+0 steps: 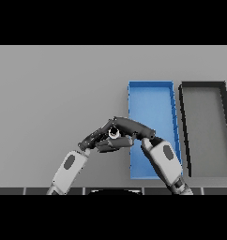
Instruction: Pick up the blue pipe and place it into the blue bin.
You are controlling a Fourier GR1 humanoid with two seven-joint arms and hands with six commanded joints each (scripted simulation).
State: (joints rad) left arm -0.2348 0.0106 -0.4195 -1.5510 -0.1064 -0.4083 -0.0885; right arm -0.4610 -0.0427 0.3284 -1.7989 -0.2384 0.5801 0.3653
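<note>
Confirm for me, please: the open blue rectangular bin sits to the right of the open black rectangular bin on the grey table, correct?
Not quite. In the head view, the open blue rectangular bin sits to the left of the open black rectangular bin, side by side on the grey table.

I count two bins on the table [54,93], one blue [150,101] and one black [204,131], and two hands, left [99,137] and right [132,126]
</note>
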